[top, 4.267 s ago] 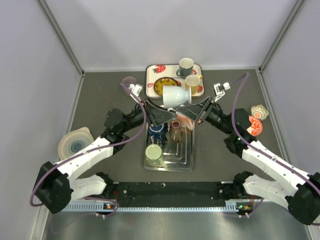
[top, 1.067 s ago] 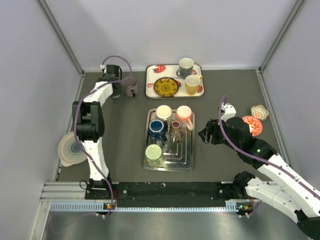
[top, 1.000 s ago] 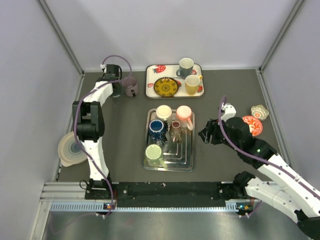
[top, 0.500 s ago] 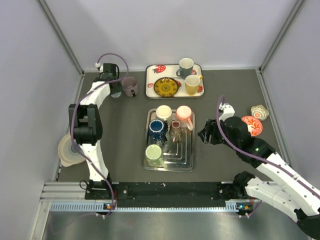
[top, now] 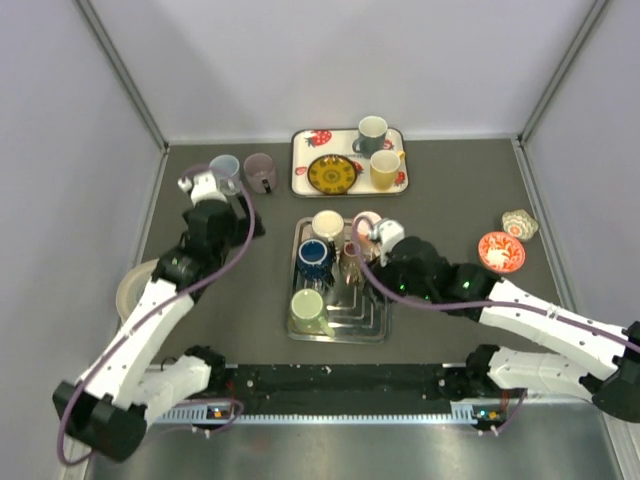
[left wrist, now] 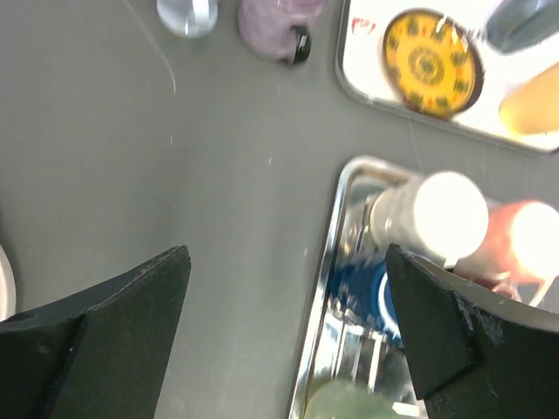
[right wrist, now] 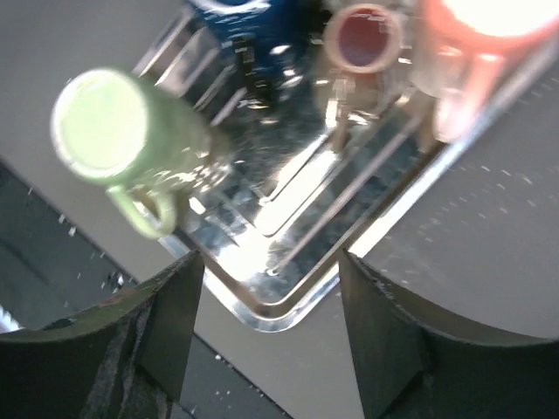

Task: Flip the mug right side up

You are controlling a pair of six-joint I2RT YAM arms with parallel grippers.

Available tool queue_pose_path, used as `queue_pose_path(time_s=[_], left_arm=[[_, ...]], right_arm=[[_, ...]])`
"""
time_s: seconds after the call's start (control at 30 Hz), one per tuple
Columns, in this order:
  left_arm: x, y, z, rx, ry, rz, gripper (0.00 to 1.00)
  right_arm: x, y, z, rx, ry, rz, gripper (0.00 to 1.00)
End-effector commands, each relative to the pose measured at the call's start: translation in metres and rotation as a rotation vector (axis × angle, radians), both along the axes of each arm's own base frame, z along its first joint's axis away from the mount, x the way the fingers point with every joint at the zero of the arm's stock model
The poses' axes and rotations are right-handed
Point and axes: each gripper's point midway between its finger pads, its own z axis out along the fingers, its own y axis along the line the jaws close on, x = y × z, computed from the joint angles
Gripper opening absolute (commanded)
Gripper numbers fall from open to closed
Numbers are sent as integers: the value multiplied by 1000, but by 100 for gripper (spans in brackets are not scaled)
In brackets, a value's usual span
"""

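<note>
Right pincer [right wrist: 271, 262]: fingers spread wide, nothing between them, hanging over the near end of the steel tray [right wrist: 262, 305].

Green mug [right wrist: 113, 131] stands on the tray beyond the left fingertip, with its handle [right wrist: 144, 214] on the side facing the pincer. Its top face reads as a flat closed disc, so I take it as an upside-down one and the task mug. The blur means I'm not certain.

Further ahead of the pincer are the blue mug [right wrist: 253, 22] and the small brown cup [right wrist: 362, 39], which is mouth down. The pink mug [right wrist: 472, 44] is ahead-right.

Left pincer [left wrist: 286, 253]: also wide open and empty, over bare bench [left wrist: 218, 192]. The tray is off to its right, with the cream mug [left wrist: 437, 214] closest.

Risks:
- Wrong target. Glare blows out the cream and pink tops, so base vs mouth is unreadable there. Confirm before committing.
- Slip mid-flip. The wall is glazed and rounded, so a pinch across the body may let go, and the mug would drop onto steel and chip or knock its neighbours.
- A finger landing on the handle would twist the mug in the grasp.
- Crowding. With the fingers this wide, the descent could clip the blue mug or the brown cup.
- Set-down on the tray ribs could leave the mug rocking or tip it.
- A sideways push could slide the whole tray on the bench.
- If the left arm comes in too, the two arms could collide over the tray.
</note>
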Motion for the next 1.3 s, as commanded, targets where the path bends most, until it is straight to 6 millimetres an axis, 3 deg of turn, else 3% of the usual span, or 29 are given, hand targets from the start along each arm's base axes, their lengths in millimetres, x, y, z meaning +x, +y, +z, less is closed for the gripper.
queue_pose_path(time_s=[0.0,0.13,0.27,0.5,0.8,1.27], left_arm=[[-33,-21,-34,-124,53,-108,99],[-56,-21,-41,-162,37,-144,99],[-68,-13,-45,-162,17,-127,99],[-79,0,-63,-145,35,-81,98],[-83,1,-74,-150,53,-74,98],[-81,0,-79,-150,73,-70,97]], right_arm=[[-16,45,24,-7,-88,177,67],[-44,77,6,-57,-40,271,71],[-49,97,-22,-135,-3,267,71],[-50,130,-40,-181,16,289,68],[-49,140,-55,-227,38,303,65],[-49,150,-73,-262,63,329,40]])
